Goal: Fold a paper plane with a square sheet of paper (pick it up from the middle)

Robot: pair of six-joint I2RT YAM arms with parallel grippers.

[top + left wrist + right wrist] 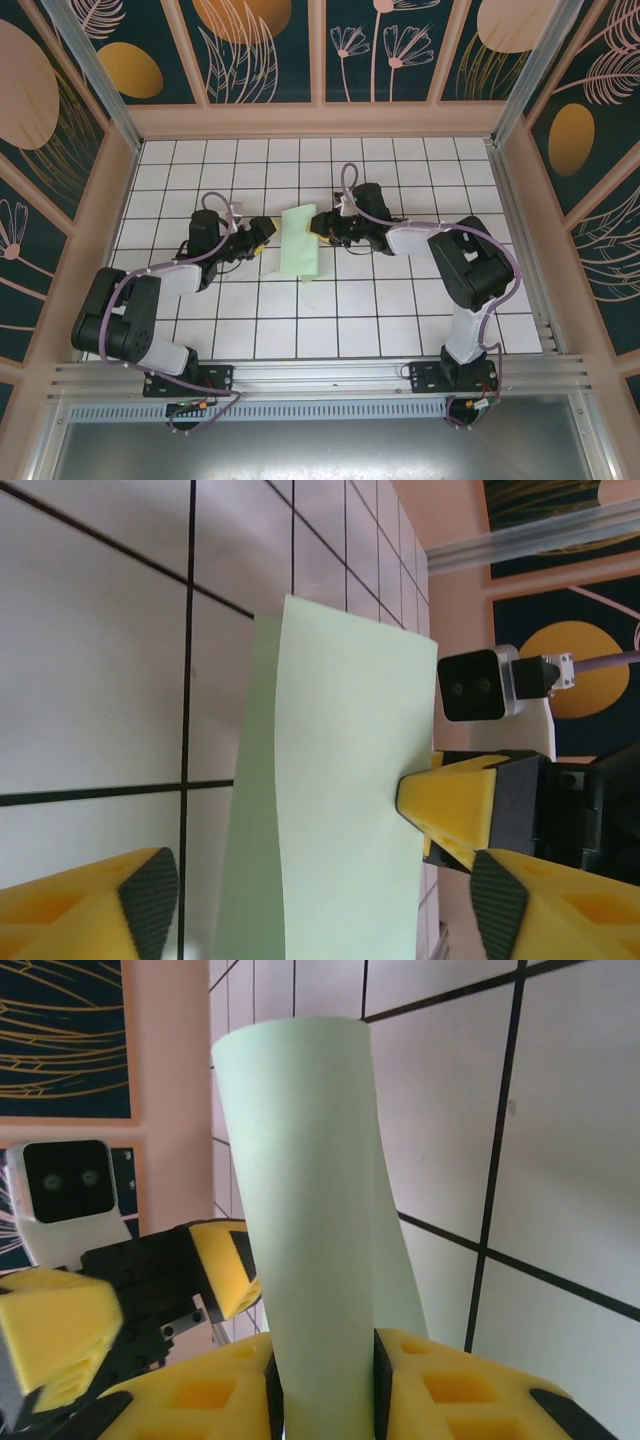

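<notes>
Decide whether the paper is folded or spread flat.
Folded over, not spread: the paper curves in a rounded, uncreased loop, both layers pinched in the right gripper.

Two hands meet at a pale mint-green sheet of paper (299,250) over the white black-gridded desk (400,310).
The sheet, doubled into a tall strip, sits between them: left hand (266,233) just beside its left edge, right hand (318,224) touching its upper right edge.

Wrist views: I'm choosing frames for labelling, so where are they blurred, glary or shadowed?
Left wrist: paper sharp and evenly lit, own fingertips at the bottom edge soft. Right wrist: the other arm's fingertips look soft at lower left, and the paper's back layer is slightly darker. No glare in either.
</notes>
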